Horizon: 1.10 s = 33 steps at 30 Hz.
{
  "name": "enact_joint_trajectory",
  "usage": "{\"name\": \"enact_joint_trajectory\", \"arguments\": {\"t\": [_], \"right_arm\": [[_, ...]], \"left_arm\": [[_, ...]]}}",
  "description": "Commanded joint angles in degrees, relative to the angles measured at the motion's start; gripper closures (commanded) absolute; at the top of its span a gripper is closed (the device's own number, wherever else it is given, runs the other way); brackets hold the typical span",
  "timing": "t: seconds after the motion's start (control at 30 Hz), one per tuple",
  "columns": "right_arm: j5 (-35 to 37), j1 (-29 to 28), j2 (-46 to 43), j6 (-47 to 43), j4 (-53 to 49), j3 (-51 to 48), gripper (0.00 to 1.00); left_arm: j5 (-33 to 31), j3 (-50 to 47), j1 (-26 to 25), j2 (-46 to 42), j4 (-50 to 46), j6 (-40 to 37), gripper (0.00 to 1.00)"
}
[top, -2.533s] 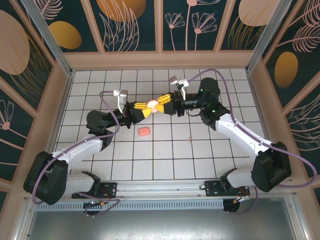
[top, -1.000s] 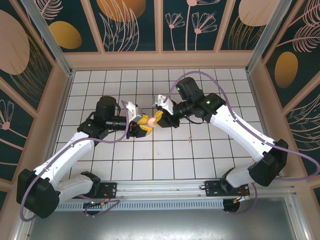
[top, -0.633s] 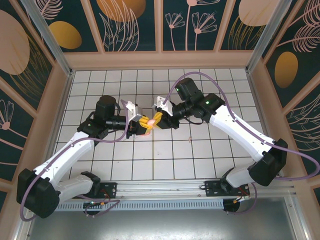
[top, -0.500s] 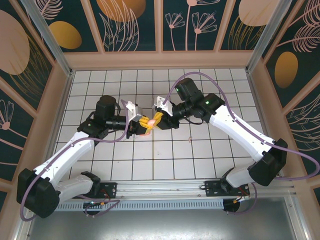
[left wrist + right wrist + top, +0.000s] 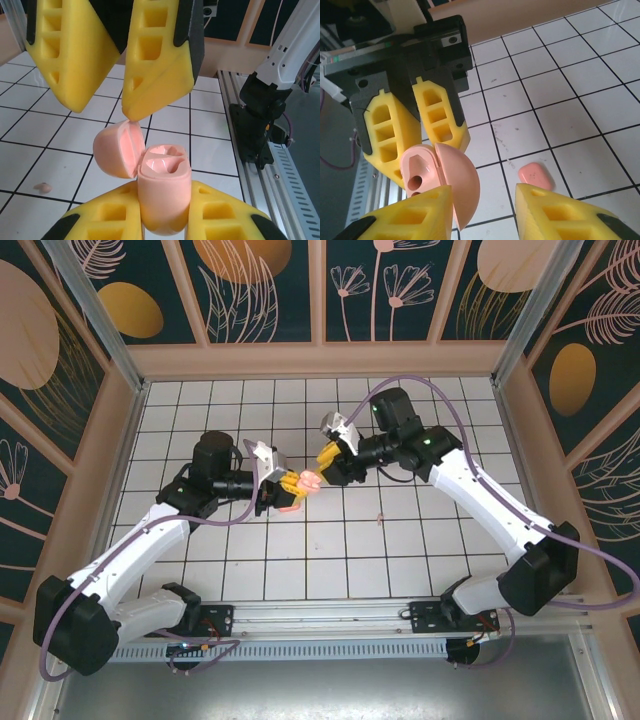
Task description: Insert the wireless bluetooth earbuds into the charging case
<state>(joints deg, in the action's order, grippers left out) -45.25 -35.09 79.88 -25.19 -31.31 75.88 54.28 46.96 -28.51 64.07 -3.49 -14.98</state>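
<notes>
From above, we see the two arms meeting over the middle of the white tiled tabletop point(image 5: 400, 570), a touch toward the far edge. The left gripper point(image 5: 297, 483) is clamped on the pink charging case point(image 5: 307, 480), while the right gripper point(image 5: 326, 462) sits just beside it on the far-right side, tips pointing at the case. One tiny pale pink earbud point(image 5: 380, 517) lies on the tiles right of centre, nearer the near edge than the far one and well apart from both grippers. Over to the left wrist: its yellow fingers point(image 5: 100, 220) are squeezed tight on either side of the case body point(image 5: 164, 185). The case stands upright between them with its lid point(image 5: 119, 150) swung open to the left, and we look straight into two hollow wells on its top face. The right gripper point(image 5: 105, 112) hangs opposite with its fingers apart, and one tip comes down right at the lid's upper rim; we cannot tell whether it touches. The earbud point(image 5: 44, 188) rests on a tile low at the left, clear of everything. Now the right wrist: its own fingers point(image 5: 410, 215) stand apart with nothing gripped. The open lid point(image 5: 462, 185) bulges into the gap hard against the left-hand finger, and the case point(image 5: 417, 172) is pinched in the left gripper point(image 5: 417, 155) behind it. A salmon block point(image 5: 536, 175) lies flat on the tabletop below, showing just beyond the tip of the right-hand finger.
</notes>
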Motion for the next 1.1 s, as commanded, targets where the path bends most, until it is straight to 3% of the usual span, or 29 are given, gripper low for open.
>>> {"name": "enact_joint_trajectory", "arguments": {"t": [0.0,0.27,0.5,0.6,0.83,1.07], "right_arm": [[-1.84,2.63,-2.12,3.78,5.01,-1.52,0.61],[-6.26,10.89,-8.81,15.85,8.46,-8.32,0.53],[19.61,15.16,-5.76,34.95,-4.52,-10.99,0.54],[26.52,14.95,-1.72,42.29,-9.98,-12.53,0.56],[32.18,12.63,7.22,46.11,-11.48,-17.05,0.61],[33.23,9.90,13.94,46.29,-11.03,-16.95,0.62]], "left_arm": [[1.94,-1.28,-0.75,-0.88,5.46,2.82,0.90],[-6.59,-10.61,-0.74,-1.60,23.20,14.00,0.91],[-9.09,-13.43,-0.73,-0.49,27.06,14.95,0.92],[-9.43,-12.80,-0.75,-0.22,25.58,14.08,0.92],[-9.73,-12.47,-0.75,-0.35,24.49,13.70,0.92],[-10.31,-12.08,-0.75,-0.97,23.36,13.37,0.92]]}}
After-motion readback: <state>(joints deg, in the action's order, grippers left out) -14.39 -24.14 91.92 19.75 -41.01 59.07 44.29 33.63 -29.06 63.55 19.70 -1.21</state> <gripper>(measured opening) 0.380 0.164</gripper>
